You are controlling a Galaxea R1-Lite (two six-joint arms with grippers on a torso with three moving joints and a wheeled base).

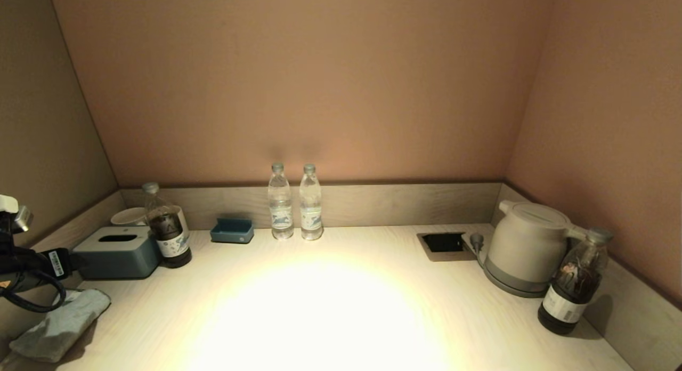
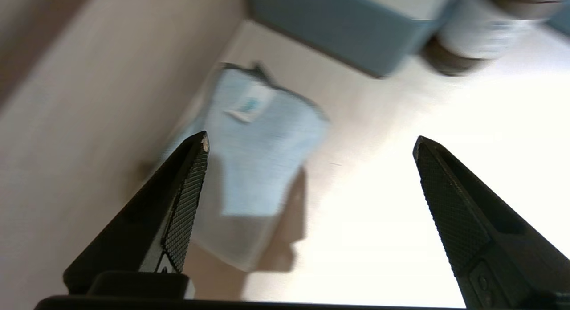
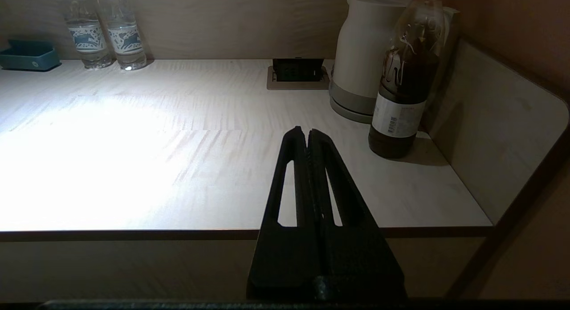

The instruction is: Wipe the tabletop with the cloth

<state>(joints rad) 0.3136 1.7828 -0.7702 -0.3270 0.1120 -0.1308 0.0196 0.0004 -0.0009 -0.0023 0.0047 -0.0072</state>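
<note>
Counter [image 1: 341,307] spreads wide and pale in front of me, bright in the middle. Over its near left corner hangs my left arm, and my left gripper [image 2: 310,143] is splayed wide, empty, poised above the cloth [image 2: 258,154]. That light-blue cloth lies flat along the left rim, white tag up, just in front of the tissue box [image 1: 117,252]. My right gripper [image 3: 307,132] sits pinched together, holding nothing, low off the counter's front edge, facing the kettle [image 3: 363,51].

Light-blue cloth [image 1: 58,324] folded, lying flat, tabletop's [image 1: 330,307] near-left corner, white tag showing
</note>
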